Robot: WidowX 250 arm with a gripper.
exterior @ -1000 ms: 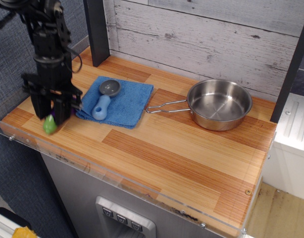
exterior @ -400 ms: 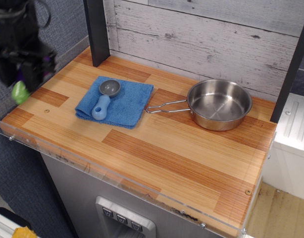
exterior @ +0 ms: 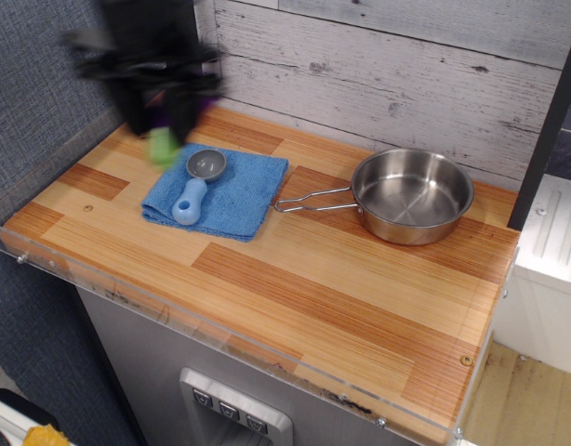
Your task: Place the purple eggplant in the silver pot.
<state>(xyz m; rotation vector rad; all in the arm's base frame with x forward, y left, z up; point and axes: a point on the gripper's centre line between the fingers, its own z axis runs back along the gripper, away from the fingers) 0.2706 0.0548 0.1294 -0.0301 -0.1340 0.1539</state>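
1. Closest to the camera is the clear plastic rim [exterior: 220, 327] along the front of the wooden table [exterior: 341, 297]. Below it is a grey panel with small buttons [exterior: 228, 409]. I can read no words on them; they are too small.

2. Further back lies a blue cloth [exterior: 239, 190]. A light blue scoop [exterior: 195, 186] with a grey bowl rests on it.

3. To the right, near the wall, sits the silver pot [exterior: 413, 195]. It is shiny, wide and has nothing in it. Its thin wire handle points left toward the cloth.

4. At the back left, up in the air, is my gripper [exterior: 160, 116]. It looks very blurry. My jaws are closed around the purple eggplant [exterior: 162, 139]. Its green end hangs down below them, and a bit of purple shows between them. It is above the back left corner of the cloth, well apart from the pot.

5. I think the eggplant is a light, hard plastic toy. It looks smooth, so it could slip. Holding it around the fat purple middle seems best, and I should keep my squeeze firm.

6. I see no brand, label or writing that I can read anywhere.
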